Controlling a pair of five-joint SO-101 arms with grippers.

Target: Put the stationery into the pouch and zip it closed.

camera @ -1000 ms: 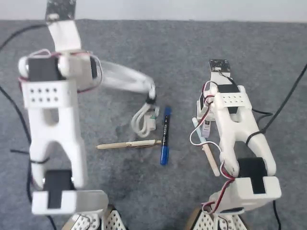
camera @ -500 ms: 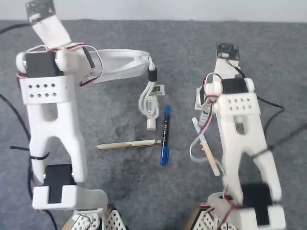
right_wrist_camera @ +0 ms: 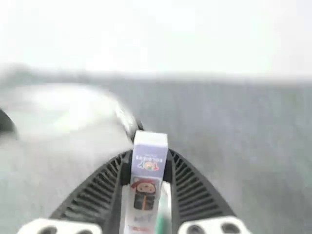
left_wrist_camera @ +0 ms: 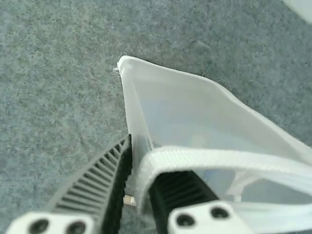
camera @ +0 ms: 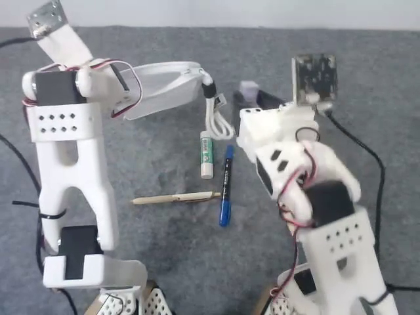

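1. High view showed us a grey carpet [camera: 341, 59] under both arms, and a pale strip of wall [camera: 262, 12] along the far edge.
2. We saw the left arm [camera: 69, 164] standing along the left side, with its wrist turned toward the middle. In the left wrist view the left gripper [left_wrist_camera: 139, 161] was clamped on the rim of the pouch [left_wrist_camera: 195, 117], one jaw on each side of the white woven edge.
3. From above, the translucent white pouch [camera: 167, 82] stretched from that gripper toward the middle of the table. Whether its mouth was open, we could not tell.
4. We found the right arm [camera: 328, 216] bent forward and twisted to the left. The right gripper [right_wrist_camera: 148, 156] was closed tight around a small eraser [right_wrist_camera: 146, 185] with a lilac top. In the high view this eraser [camera: 248, 90] was near the pouch end, but apart from it.
5. Between them was a black zipper pull [camera: 209, 88] with a white cord [camera: 220, 123] looped from it.
6. On the carpet lay a glue stick [camera: 206, 154] just beside the cord, a blue marker [camera: 226, 187] next to it, and a pen [camera: 176, 197] lying crosswise, its tip reaching the marker.
7. The right arm covered the carpet to the right of the marker. A black cable [camera: 367, 151] ran beside this arm.
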